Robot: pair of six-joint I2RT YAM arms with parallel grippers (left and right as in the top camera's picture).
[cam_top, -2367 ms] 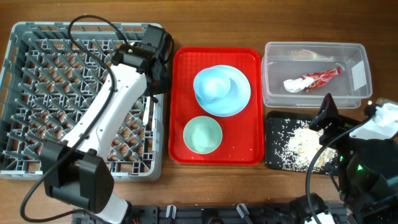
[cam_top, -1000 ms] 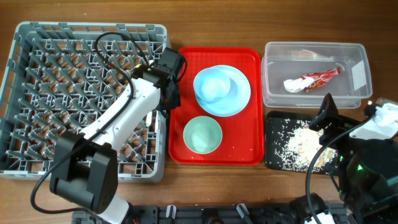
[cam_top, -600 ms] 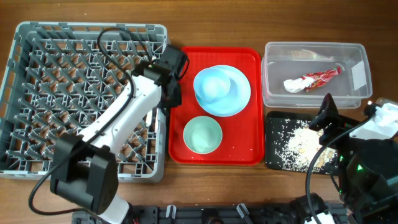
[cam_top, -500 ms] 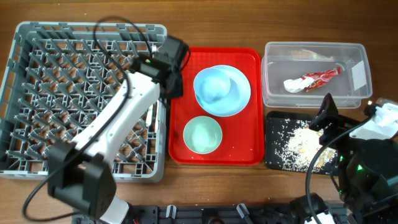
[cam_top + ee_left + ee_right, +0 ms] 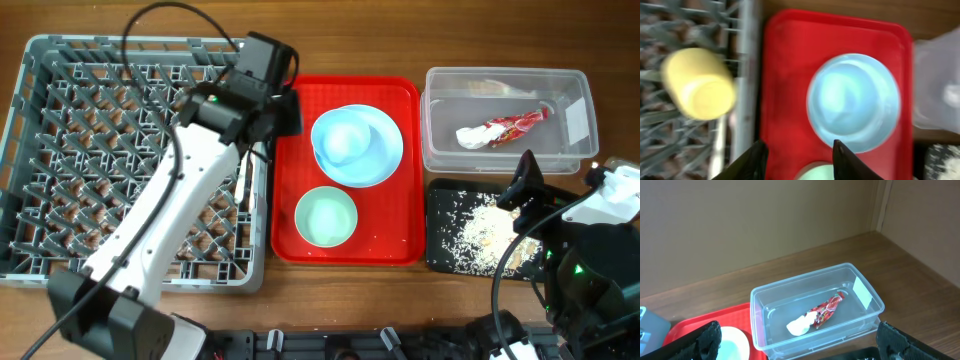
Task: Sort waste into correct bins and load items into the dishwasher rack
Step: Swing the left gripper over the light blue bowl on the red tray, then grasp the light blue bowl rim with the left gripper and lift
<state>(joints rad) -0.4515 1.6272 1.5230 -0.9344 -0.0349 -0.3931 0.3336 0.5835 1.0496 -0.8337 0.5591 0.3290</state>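
While on one red tray (image 5: 290, 232), two bowls (image 5: 326, 216), one plate (image 5: 389, 150)

Bright, even light, left wrist perhaps motion-blurred

The one red tray (image 5: 400, 220) carries one plate (image 5: 387, 150) and two bowls, a pale blue bowl (image 5: 345, 138) and a green bowl (image 5: 326, 216). Left of it are one rack (image 5: 60, 150) and one yellow cup (image 5: 697, 85). Right of it are one clear tub (image 5: 440, 120), one wrapper (image 5: 510, 126) and one black tray (image 5: 440, 195).
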